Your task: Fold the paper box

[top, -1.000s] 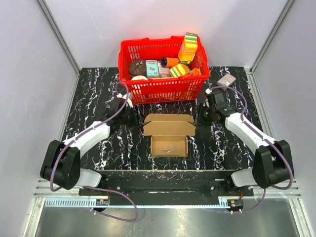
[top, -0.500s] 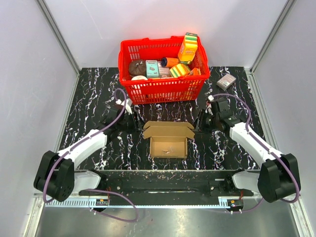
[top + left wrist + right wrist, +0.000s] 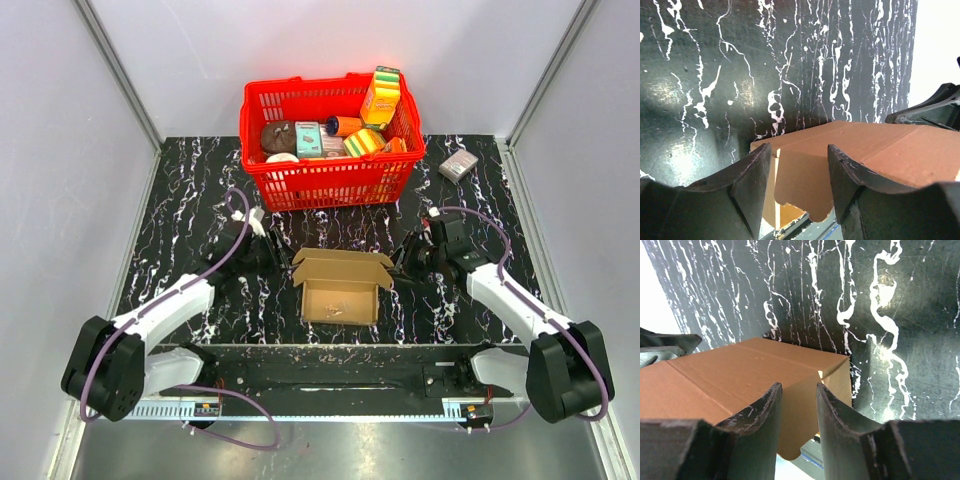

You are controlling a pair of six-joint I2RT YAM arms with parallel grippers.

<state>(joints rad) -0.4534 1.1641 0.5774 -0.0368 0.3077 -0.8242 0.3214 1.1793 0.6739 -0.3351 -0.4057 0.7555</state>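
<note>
The paper box (image 3: 341, 290) is a brown open carton in the middle of the table, its lid and side flaps raised along the rear edge. My left gripper (image 3: 276, 256) is at the lid's left end and my right gripper (image 3: 404, 258) at its right end. In the left wrist view the left gripper (image 3: 799, 150) stands open, with the paper box (image 3: 875, 150) and its hanging side flap just beyond the fingertips. In the right wrist view the right gripper (image 3: 798, 386) is also open, narrower, with the corner flap of the paper box (image 3: 740, 370) in line with the gap.
A red basket (image 3: 330, 175) with several colourful packages stands just behind the box. A small grey-pink box (image 3: 459, 165) lies at the back right. The opposite gripper (image 3: 935, 107) shows past the box in the left wrist view.
Both arms have swung outward and nearer, the grippers staying at the two ends of the lid. The lid, already raised, has tipped a little forward. Jaw widths look unchanged.
</note>
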